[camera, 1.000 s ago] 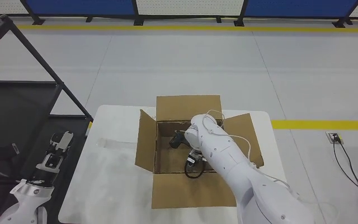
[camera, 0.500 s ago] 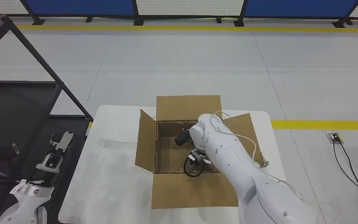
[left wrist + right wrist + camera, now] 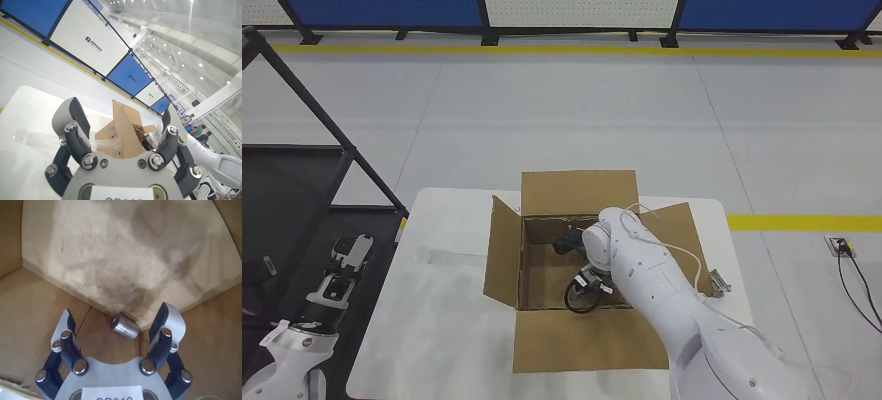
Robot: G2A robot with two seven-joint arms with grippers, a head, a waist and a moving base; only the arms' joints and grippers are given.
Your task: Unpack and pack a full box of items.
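Note:
The open cardboard box stands on the white table with its flaps spread. My right arm reaches down into it. On the box floor lies a small metal cylinder, against the cardboard wall. My right gripper hangs open just above the cylinder, its fingers to either side and apart from it. My left gripper is open with nothing in it, off the table's left edge, pointing toward the box.
A clear plastic wrap lies on the table left of the box, seen too in the left wrist view. A small grey piece shows just right of the box. A black frame stands at the left.
My right wrist has shifted a little to the right inside the box. The small grey piece came into sight right of the box. The left arm has not moved.

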